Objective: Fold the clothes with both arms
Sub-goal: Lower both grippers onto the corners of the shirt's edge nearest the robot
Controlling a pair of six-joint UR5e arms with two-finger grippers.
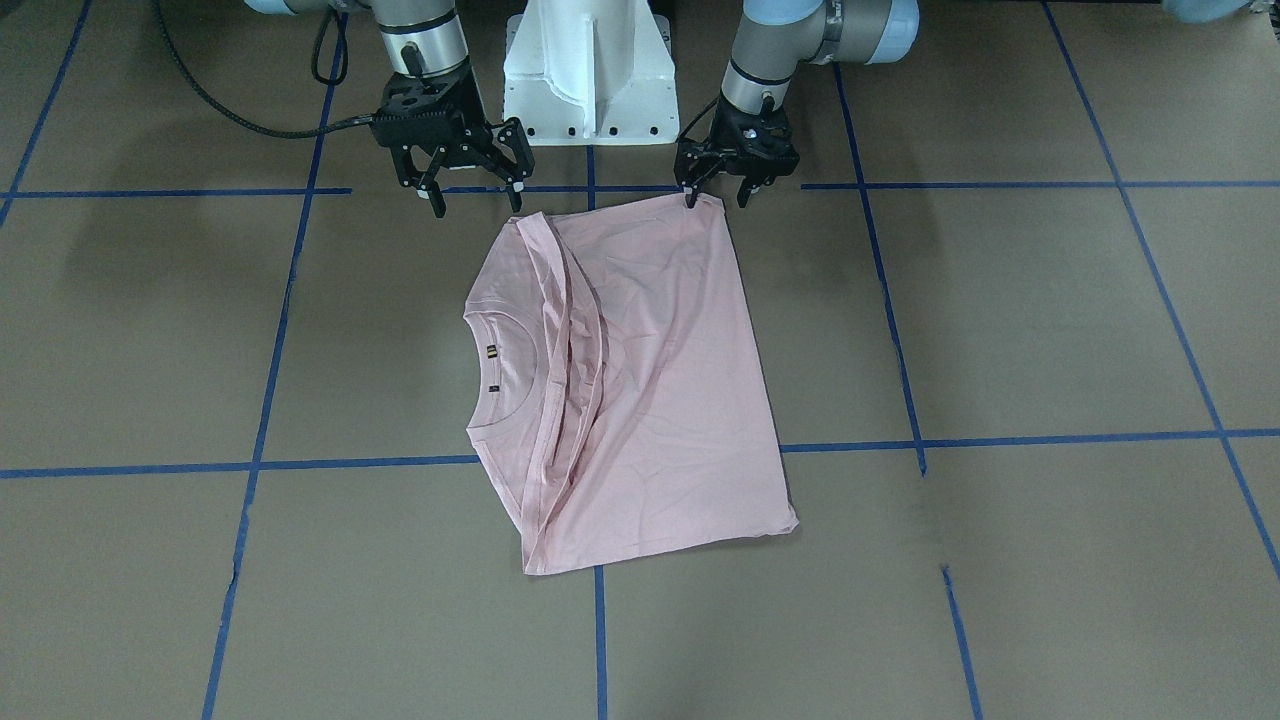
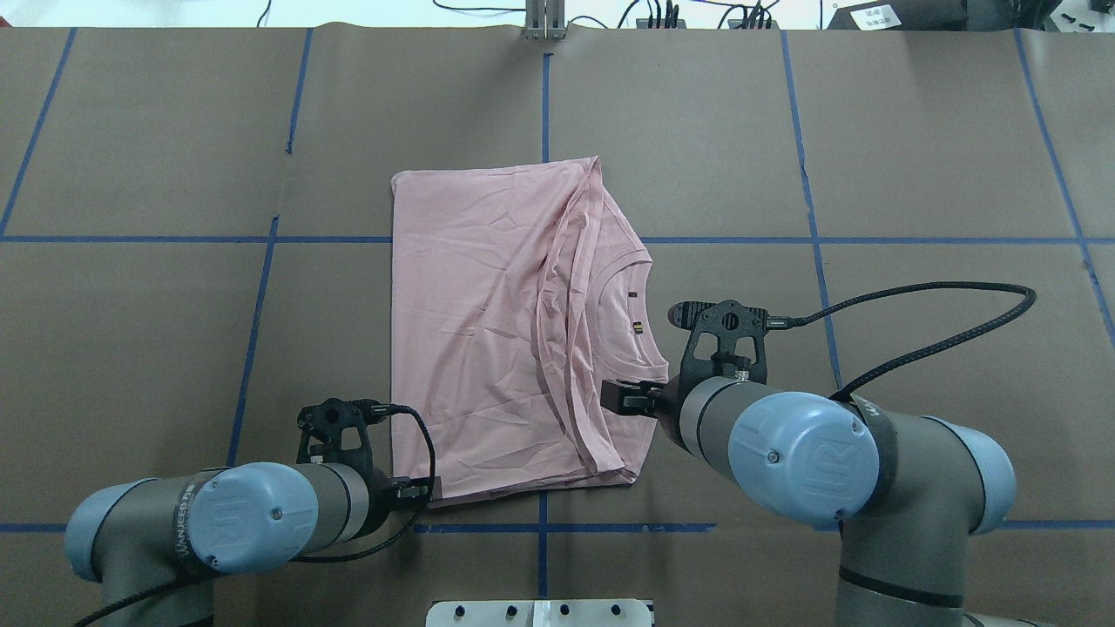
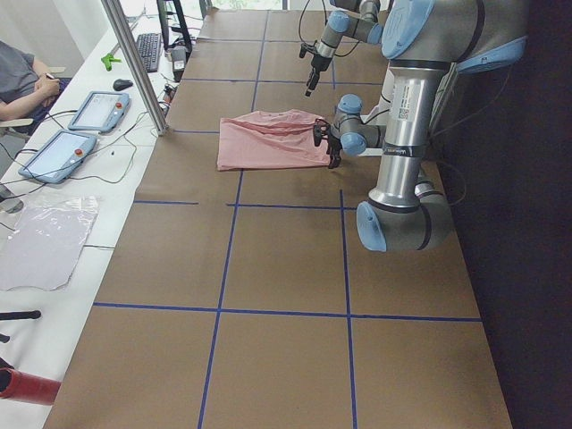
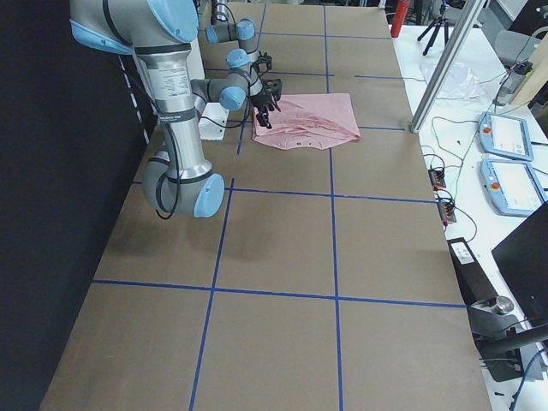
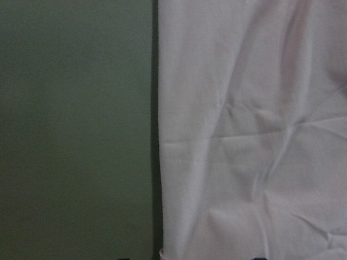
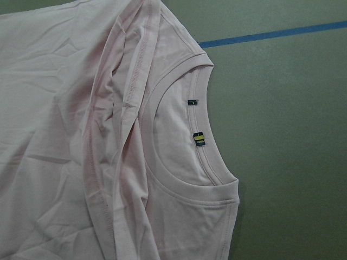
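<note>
Exterior front-facing view has the left claw [image 1: 717, 197] low at the corner of the T-shirt [image 1: 660, 400] nearest the robot. Its black fingers are parted and one fingertip [image 1: 690, 199] touches the cloth's edge. The left wrist-mounted view agrees: it sits close over the shirt's straight side edge, bare bench on one side and creased pink cloth on the other. The right claw [image 1: 477, 200] is spread wide and holds nothing. It hangs raised over the shirt's near end on the collar side, and its wrist camera looks down on the neckline from some height. The shirt is pale pink and folded into a rough rectangle that lies flat near the middle of the bench [image 1: 1000, 330], its long side running away from the robot. The ribbed round collar [image 6: 211, 162] opens toward the robot's right and carries a small yellow-and-dark tag [image 6: 199, 139] inside the neck. Just beside the collar, a folded-over layer ends in several long hemmed ridges [image 1: 560, 330]; the rest is smooth with soft wrinkles. The left arm [image 2: 253, 518] lies low and short, its wrist bent toward the shirt corner. The right arm [image 2: 801, 444] reaches in from the other side, with a black cable [image 2: 958, 292] looping behind it. Blue tape lines [image 1: 1000, 439] cross the brown bench, and a white pedestal [image 1: 590, 70] stands between the arms.
</note>
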